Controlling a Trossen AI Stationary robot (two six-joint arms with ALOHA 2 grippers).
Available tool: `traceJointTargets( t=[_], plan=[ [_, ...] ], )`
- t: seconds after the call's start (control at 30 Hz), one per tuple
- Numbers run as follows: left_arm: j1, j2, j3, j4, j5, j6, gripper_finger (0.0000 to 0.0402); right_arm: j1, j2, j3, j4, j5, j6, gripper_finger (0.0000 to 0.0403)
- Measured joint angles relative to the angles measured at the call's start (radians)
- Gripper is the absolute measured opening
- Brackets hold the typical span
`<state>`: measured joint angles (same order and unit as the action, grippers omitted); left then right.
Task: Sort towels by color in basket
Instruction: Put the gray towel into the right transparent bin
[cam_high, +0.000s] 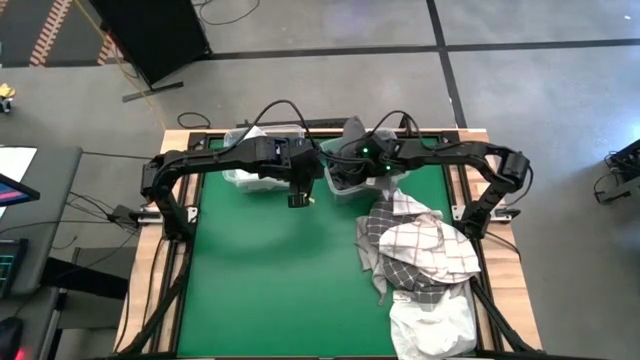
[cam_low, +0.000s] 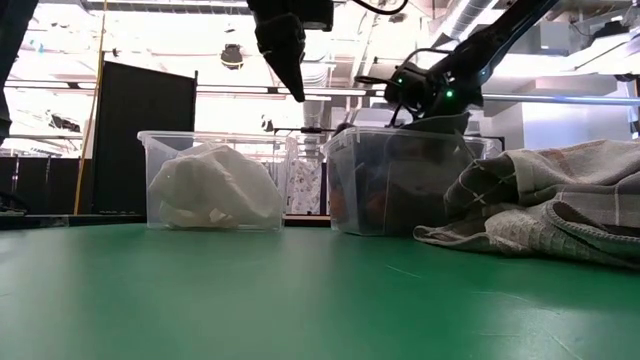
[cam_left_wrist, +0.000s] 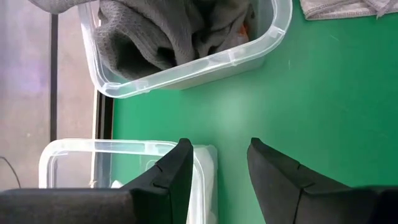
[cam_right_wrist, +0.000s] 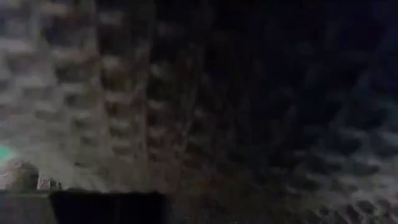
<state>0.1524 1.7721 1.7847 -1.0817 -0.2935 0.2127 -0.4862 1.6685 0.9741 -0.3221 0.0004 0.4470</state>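
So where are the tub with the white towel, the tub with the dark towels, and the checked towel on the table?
Tub with the white towel (cam_low: 160, 150): low view, its clear wall, upper corner.
Tub with the dark towels (cam_left_wrist: 205, 65): left wrist view, its clear rim.
Checked towel (cam_high: 425, 245): high view, middle of the cloth.

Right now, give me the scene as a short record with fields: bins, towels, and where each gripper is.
left bin: clear tub, white towel inside
right bin: clear tub holding dark grey towel, a bit of orange showing
unsorted pile: checked towels and a white one on the green table, right side
left gripper: raised over the table between the bins, open, empty
right gripper: over the right bin, pressed close to dark cloth; grip unclear
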Motion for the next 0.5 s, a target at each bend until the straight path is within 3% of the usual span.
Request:
traceJointTargets(
  t=[0.5],
  plan=[
    [0.000,0.000,0.000,0.000,0.000,0.000,0.0145,0.017,-0.133,-0.002,-0.057,-0.005,-0.003,0.0320]
  ],
)
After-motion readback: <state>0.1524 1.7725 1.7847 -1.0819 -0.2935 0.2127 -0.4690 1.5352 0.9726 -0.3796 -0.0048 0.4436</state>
